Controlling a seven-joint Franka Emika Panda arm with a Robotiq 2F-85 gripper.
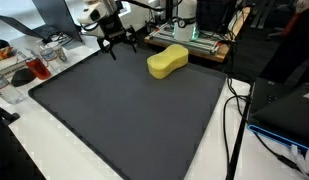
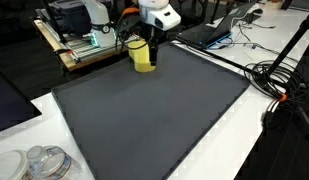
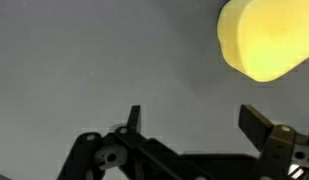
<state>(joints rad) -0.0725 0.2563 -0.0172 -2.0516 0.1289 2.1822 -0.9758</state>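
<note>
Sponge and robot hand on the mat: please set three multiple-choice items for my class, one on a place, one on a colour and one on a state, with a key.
1. Where does the sponge lie?
A. On the dark mat
B. In a drawer
C. On a shelf

2. What colour is the sponge?
A. Blue
B. Red
C. Yellow

3. How does the hand stand?
A. Shut on the sponge
B. Open and empty
C. Shut on a cable

Key:
1 A: both exterior views show it resting on the mat, close to the hand.
2 C: it is yellow in every view.
3 B: the wrist view shows the fingers apart with only mat between them and the sponge off to one side.
</note>
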